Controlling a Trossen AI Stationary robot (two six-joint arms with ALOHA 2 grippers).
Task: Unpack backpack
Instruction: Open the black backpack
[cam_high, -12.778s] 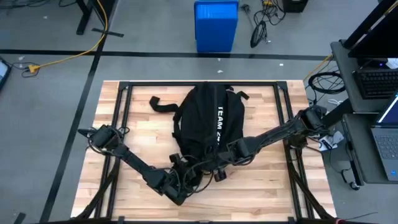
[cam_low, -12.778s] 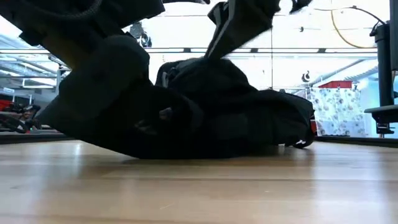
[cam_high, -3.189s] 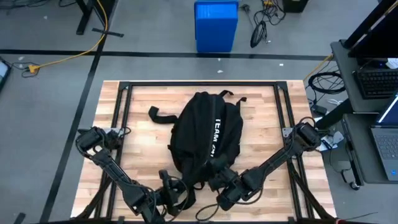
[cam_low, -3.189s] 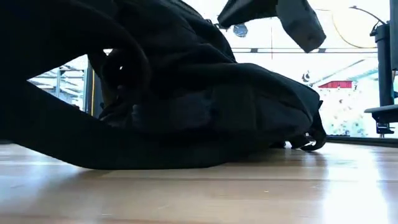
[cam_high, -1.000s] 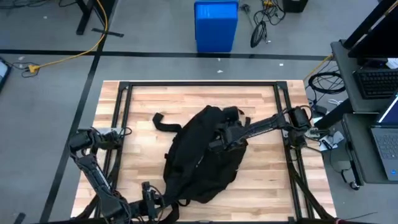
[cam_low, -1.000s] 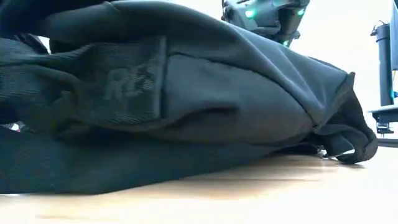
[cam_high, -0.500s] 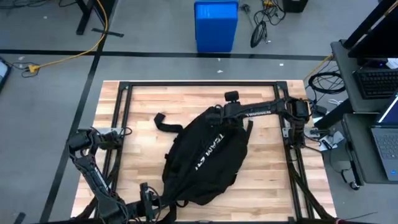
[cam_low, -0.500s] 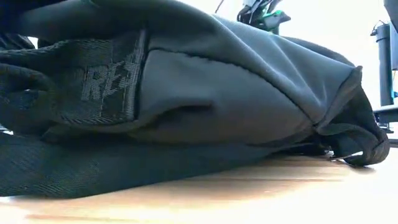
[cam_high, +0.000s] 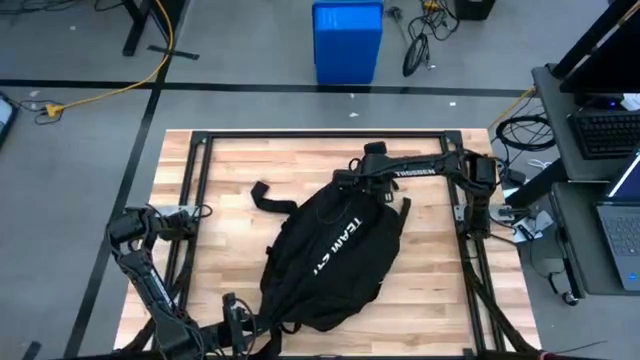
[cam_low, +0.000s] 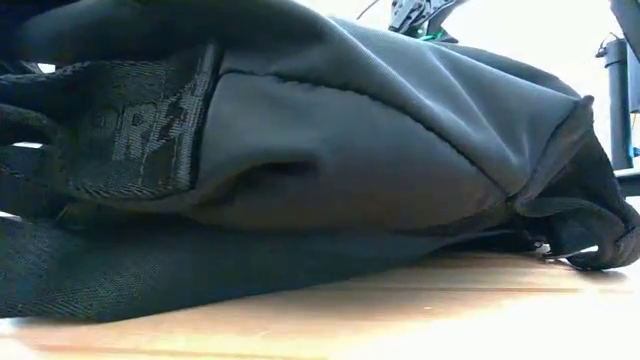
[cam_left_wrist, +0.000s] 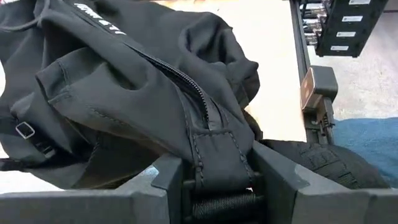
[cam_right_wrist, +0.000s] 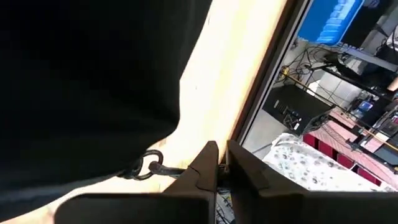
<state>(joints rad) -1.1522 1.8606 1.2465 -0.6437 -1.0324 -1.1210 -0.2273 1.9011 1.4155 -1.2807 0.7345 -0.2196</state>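
With the backpack (cam_high: 335, 258) slumped from table centre toward six o'clock, the left gripper (cam_left_wrist: 217, 186) pinches its webbing loop while the right gripper (cam_right_wrist: 219, 163), closed on a zipper pull at twelve o'clock, risks slipping off if tugged.

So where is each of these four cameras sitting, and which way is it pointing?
High view: overhead, straight down on the table, backpack and both arms.
Low view: at tabletop height, filled by backpack fabric; an arm tip peeks above.
Left wrist view: on the left arm, past the left gripper clamping a webbing strap below the zipper.
Right wrist view: on the right arm, past the right gripper pinching a zipper pull cord.
All four share the backpack.
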